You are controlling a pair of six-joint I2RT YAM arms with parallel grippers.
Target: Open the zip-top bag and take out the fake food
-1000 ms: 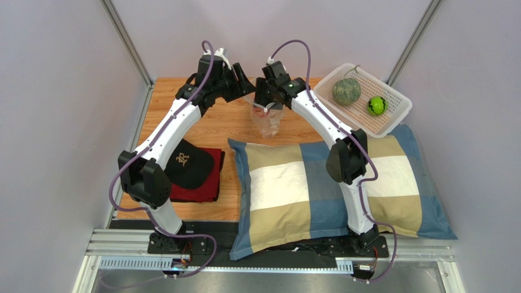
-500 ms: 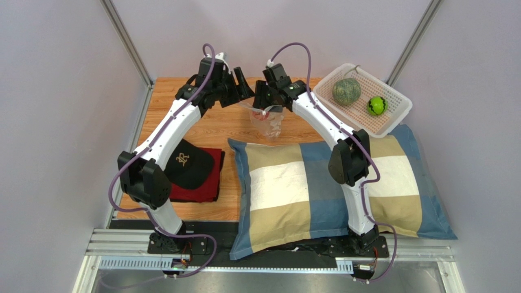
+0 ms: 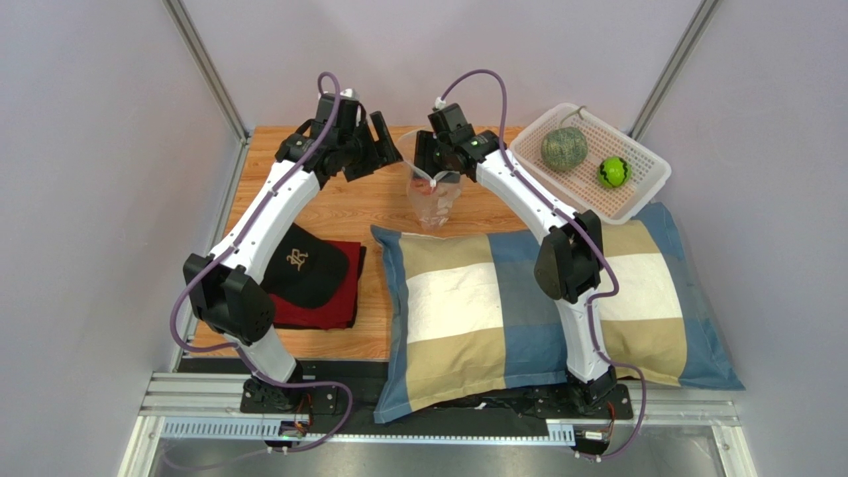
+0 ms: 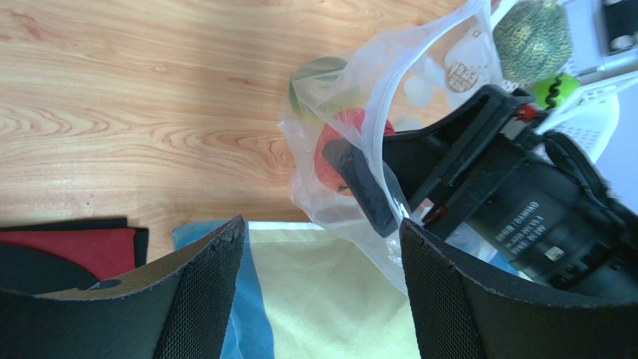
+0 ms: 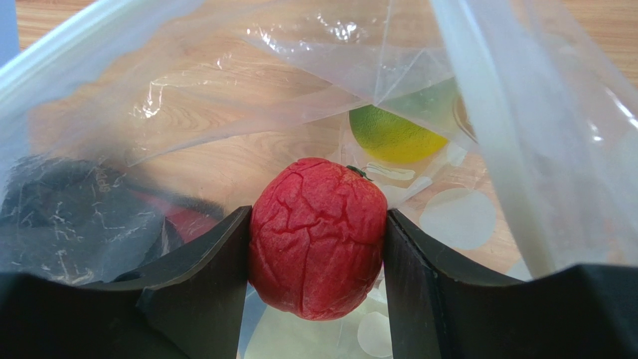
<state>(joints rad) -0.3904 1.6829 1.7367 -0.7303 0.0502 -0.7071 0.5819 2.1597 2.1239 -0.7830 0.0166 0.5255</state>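
The clear zip-top bag [image 3: 435,202] stands open on the wooden table behind the pillow. My right gripper [image 3: 436,169] reaches into its mouth and is shut on a red round fruit [image 5: 318,235] inside the bag [image 5: 225,90]. A yellow-green piece [image 5: 393,134] lies deeper in the bag. My left gripper [image 3: 383,149] is open and empty, just left of the bag and apart from it. The left wrist view shows the bag [image 4: 419,82], the red fruit [image 4: 337,138] and the left gripper [image 4: 322,232]. The netted melon ball [image 3: 563,148] and bright green ball [image 3: 613,173] lie in the basket.
A white perforated basket [image 3: 637,204] stands at the back right. A large checked pillow [image 3: 478,308] fills the near middle and right. A black cap [image 3: 304,263] lies on a folded red cloth [image 3: 323,308] at the left.
My left gripper has let go of the bag's rim and drawn back to the left. The bag's mouth now gapes open around my right gripper, which has stayed in place.
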